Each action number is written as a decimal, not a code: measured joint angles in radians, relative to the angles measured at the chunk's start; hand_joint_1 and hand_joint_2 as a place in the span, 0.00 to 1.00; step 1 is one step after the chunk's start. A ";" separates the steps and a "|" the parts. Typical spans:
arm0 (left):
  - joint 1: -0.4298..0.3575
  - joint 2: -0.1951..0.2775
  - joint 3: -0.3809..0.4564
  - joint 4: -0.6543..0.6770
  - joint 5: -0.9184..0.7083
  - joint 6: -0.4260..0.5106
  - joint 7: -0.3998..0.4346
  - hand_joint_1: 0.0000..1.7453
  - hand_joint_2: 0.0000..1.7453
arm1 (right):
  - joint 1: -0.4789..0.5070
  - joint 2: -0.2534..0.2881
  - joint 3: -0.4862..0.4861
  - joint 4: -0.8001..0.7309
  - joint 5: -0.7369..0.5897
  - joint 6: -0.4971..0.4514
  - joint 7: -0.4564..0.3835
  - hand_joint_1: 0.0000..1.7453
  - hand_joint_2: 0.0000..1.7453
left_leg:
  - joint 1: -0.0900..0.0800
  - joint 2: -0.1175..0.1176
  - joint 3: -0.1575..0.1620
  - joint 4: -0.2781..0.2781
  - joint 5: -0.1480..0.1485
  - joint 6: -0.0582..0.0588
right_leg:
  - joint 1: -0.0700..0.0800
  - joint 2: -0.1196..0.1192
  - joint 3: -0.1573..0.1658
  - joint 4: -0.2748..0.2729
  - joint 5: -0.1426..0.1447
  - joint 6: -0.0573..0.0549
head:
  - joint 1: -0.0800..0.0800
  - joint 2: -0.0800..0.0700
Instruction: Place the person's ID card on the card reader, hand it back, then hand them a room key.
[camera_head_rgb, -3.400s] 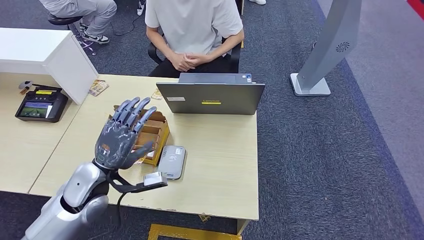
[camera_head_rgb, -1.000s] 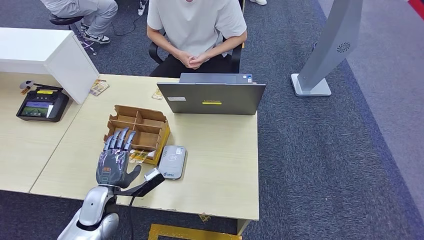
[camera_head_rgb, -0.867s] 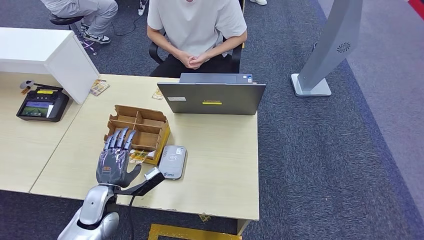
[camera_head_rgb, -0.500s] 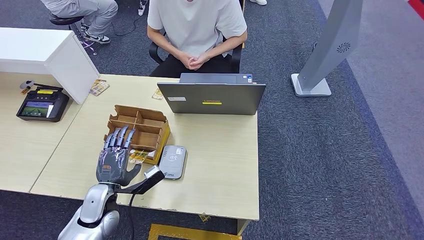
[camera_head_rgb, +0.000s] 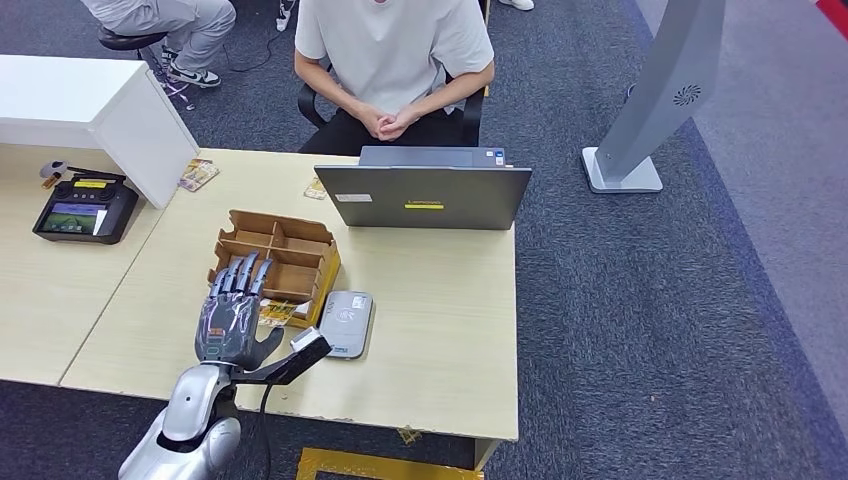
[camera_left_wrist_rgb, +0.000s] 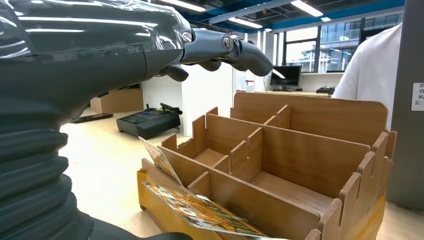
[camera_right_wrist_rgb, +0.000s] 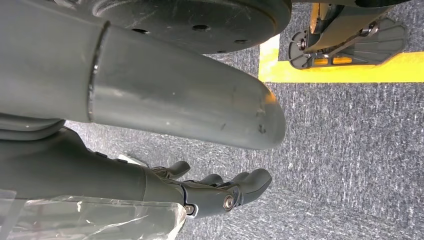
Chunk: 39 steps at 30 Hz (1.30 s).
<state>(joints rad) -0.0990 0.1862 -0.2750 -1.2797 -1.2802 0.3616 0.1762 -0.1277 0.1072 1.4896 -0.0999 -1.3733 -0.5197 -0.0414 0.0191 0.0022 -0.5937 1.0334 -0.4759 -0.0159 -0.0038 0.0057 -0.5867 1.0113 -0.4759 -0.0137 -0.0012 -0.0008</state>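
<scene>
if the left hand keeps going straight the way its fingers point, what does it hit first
Probably the wooden divider box: the left hand has its fingers aimed at the near compartments. It may be above the rim; height is unclear.

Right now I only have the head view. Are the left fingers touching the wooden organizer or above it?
Observer: Above it. In the left wrist view the left hand has its fingers stretched out in the air over the wooden organizer, with no contact and nothing held.
Operator: Cards in the near slots?
Observer: Two. A flat card lies tilted along the front slot, and a leaning card stands on edge in the slot behind it.
Operator: Right hand?
Observer: The right hand hangs low over the grey carpet, fingers loosely bent and empty.
</scene>
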 joint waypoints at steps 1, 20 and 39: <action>-0.001 0.000 0.000 0.001 0.000 -0.001 0.000 0.00 1.00 | 0.000 0.000 0.000 0.000 0.000 0.000 0.000 0.00 0.00 | 0.000 0.000 0.000 0.000 0.000 0.000 | 0.000 0.000 0.000 0.000 0.000 0.000 | 0.000 0.000; -0.009 -0.002 0.000 0.019 0.007 -0.027 0.011 0.00 1.00 | 0.000 0.000 0.004 0.000 -0.008 0.004 -0.002 0.00 0.00 | 0.000 0.000 0.000 0.000 0.000 0.000 | 0.000 0.000 0.000 0.000 0.000 0.000 | 0.000 0.000; -0.009 -0.002 0.000 0.020 0.012 -0.032 0.014 0.25 1.00 | 0.000 0.000 0.005 0.000 -0.009 0.005 -0.002 0.00 0.00 | 0.000 0.000 0.000 0.000 0.000 0.000 | 0.000 0.000 0.000 0.000 0.000 0.000 | 0.000 0.000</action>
<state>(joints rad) -0.1080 0.1846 -0.2750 -1.2598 -1.2680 0.3293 0.1899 -0.1280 0.1072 1.4942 -0.0999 -1.3824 -0.5149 -0.0439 0.0191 0.0023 -0.5938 1.0334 -0.4759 -0.0159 -0.0038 0.0057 -0.5867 1.0113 -0.4759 -0.0137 -0.0012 -0.0008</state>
